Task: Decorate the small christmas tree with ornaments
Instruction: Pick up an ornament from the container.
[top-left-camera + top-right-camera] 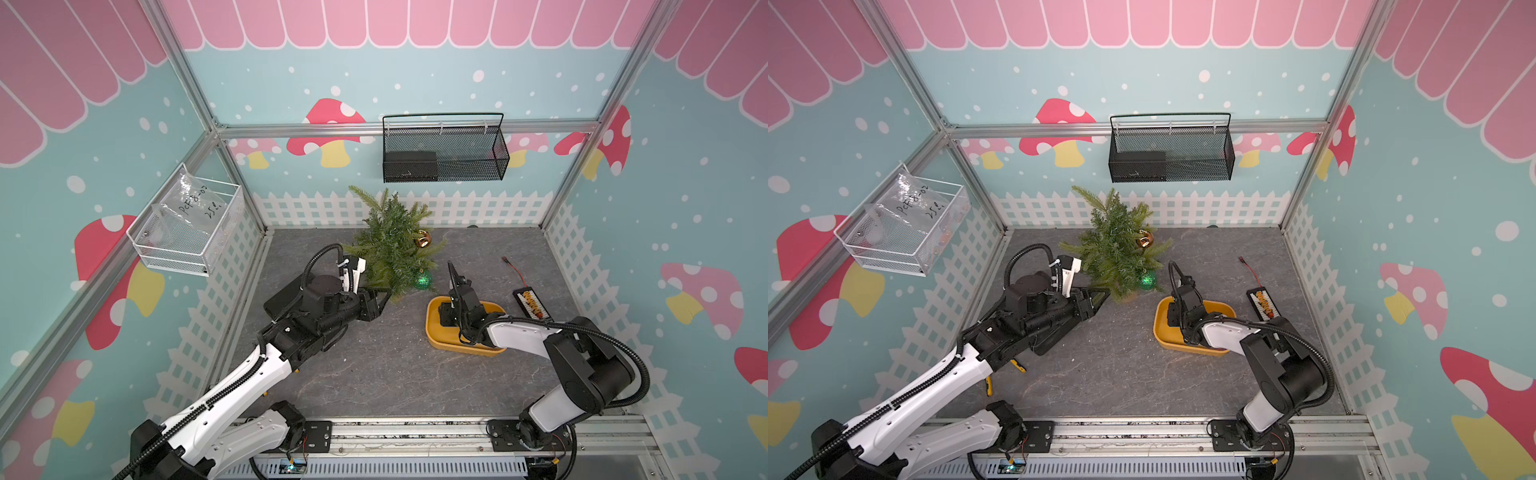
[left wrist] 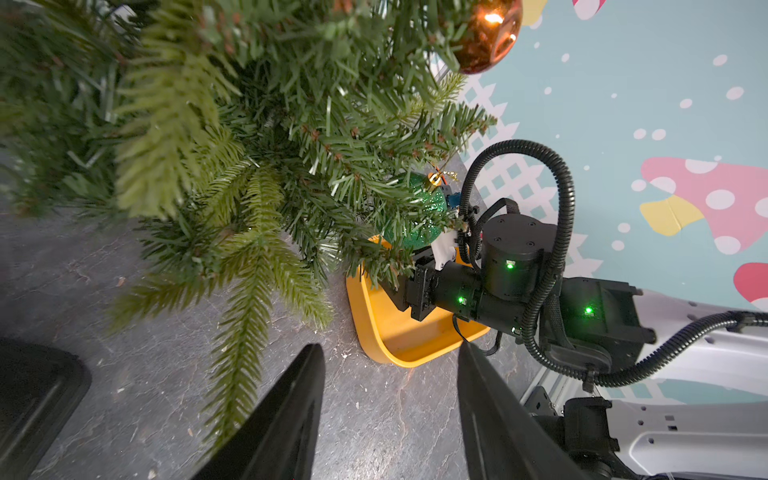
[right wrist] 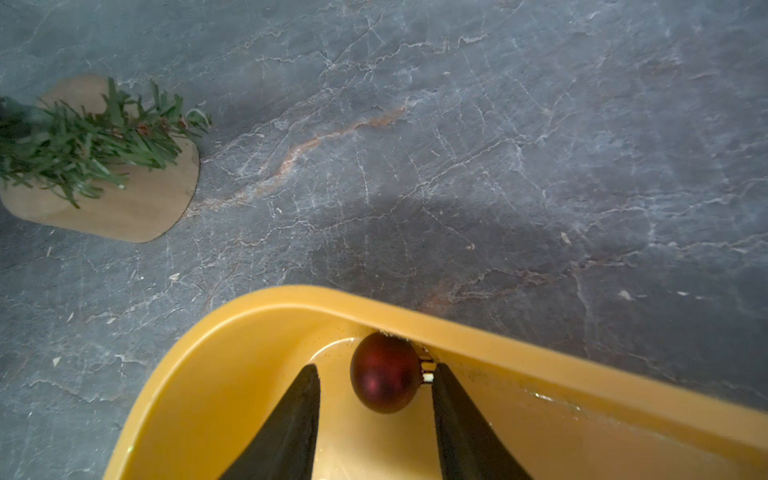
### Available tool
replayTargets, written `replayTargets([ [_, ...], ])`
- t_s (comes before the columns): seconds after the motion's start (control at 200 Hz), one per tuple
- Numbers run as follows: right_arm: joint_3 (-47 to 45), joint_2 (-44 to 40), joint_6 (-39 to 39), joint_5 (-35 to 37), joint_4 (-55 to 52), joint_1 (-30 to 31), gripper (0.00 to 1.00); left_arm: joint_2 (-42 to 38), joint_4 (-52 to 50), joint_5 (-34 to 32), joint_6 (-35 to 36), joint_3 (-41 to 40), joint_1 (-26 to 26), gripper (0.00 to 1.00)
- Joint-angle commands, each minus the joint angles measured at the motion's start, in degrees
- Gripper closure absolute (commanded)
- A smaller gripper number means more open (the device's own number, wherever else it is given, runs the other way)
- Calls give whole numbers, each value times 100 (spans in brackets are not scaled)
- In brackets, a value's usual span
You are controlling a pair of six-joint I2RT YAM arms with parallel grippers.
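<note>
grey marbled tabletop. left gripper is held up beside the small christmas tree, jaws parted, empty. orange-gold ball and glittery green ball sit in its right-hand branches. right gripper dips into the yellow tray, jaws spread around the small red ball resting against its wall, not clamped.

Handwritten "PCF8-02" and, less clearly, "25 e." on clear plastic bag
</note>
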Motion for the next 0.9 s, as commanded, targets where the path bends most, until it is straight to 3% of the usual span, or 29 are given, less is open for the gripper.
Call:
replayTargets([
  [0.0, 148, 162, -51, 338, 48, 24, 53, -103, -86, -110, 39, -77, -11, 46],
  [0.525, 174, 352, -209, 414, -13, 24, 66, -75, -138, -157, 75, -37, 44, 49],
  [0.896, -208, -1410, -116, -272, -209, -141, 67, -21, -82, -71, 68, 99, 45, 49],
])
